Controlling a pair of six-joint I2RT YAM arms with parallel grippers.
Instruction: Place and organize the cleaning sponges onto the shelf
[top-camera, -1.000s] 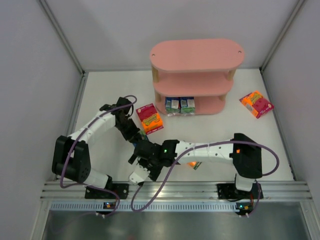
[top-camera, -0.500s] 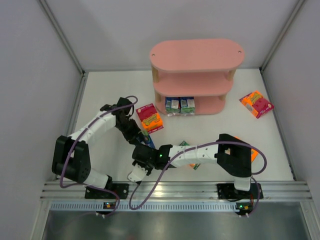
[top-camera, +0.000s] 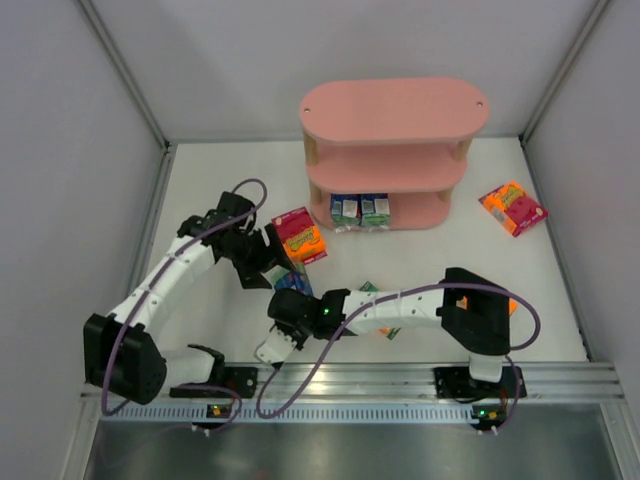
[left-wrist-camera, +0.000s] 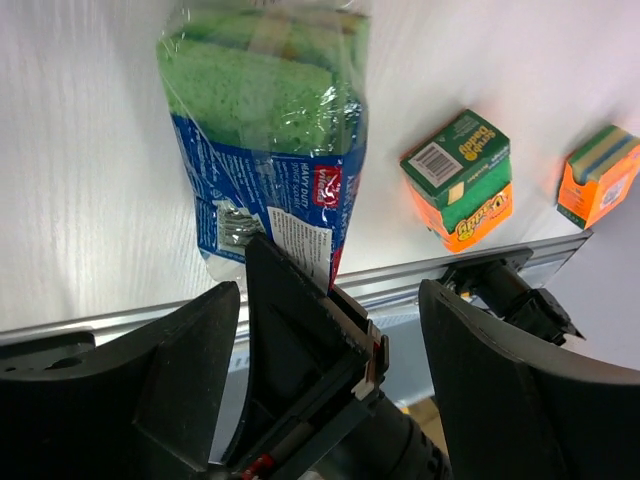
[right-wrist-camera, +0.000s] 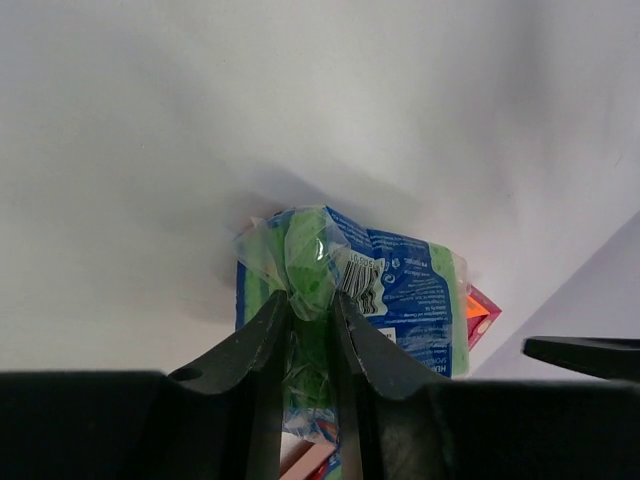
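Note:
A blue-and-green wrapped sponge pack (top-camera: 293, 283) (left-wrist-camera: 270, 130) is pinched at its end by my right gripper (top-camera: 289, 300) (right-wrist-camera: 310, 300), shut on the wrapper and sponge (right-wrist-camera: 400, 290). My left gripper (top-camera: 267, 257) (left-wrist-camera: 330, 300) stands wide open just behind the pack, its fingers (left-wrist-camera: 190, 370) higher than the right gripper without touching the pack. An orange-and-magenta pack (top-camera: 300, 236) lies beside the left gripper. The pink shelf (top-camera: 392, 110) stands at the back with two blue-and-white packs (top-camera: 360, 210) on its bottom tier.
A green-and-orange pack (top-camera: 384, 322) (left-wrist-camera: 460, 182) lies under the right arm, and an orange one (top-camera: 508, 304) (left-wrist-camera: 598, 175) sits by its elbow. Another orange-and-magenta pack (top-camera: 512, 208) lies right of the shelf. The metal rail (top-camera: 350, 378) edges the near side.
The right gripper closed on the blue-and-green pack's end. The left gripper let go of it, opened wide and drew back a little to the upper left.

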